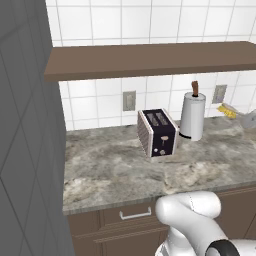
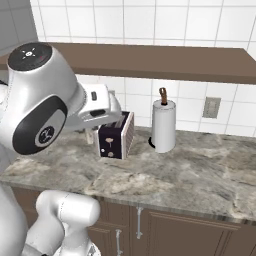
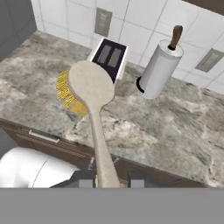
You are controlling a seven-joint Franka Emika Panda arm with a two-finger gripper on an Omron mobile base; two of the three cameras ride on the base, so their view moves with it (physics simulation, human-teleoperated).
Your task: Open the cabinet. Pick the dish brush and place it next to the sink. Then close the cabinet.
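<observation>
The dish brush [image 3: 89, 85] has a pale cream head back, yellow bristles and a thin cream handle that runs down between my finger tips. My gripper [image 3: 109, 183] is shut on that handle and holds the brush in the air above the counter's front edge. In the left base view the brush's yellow head [image 1: 227, 111] shows at the far right, level with the paper-towel roll, with my gripper [image 1: 248, 120] just right of it. A brown wall shelf [image 1: 150, 59] runs overhead. The sink is out of view.
On the marbled counter [image 1: 115, 170] stand a black-and-white toaster [image 1: 157, 132] and a white paper-towel roll with a brown post [image 1: 192, 116]. A tall grey panel [image 1: 25, 150] closes off the left. Brown drawers and doors [image 2: 200, 230] sit under the counter.
</observation>
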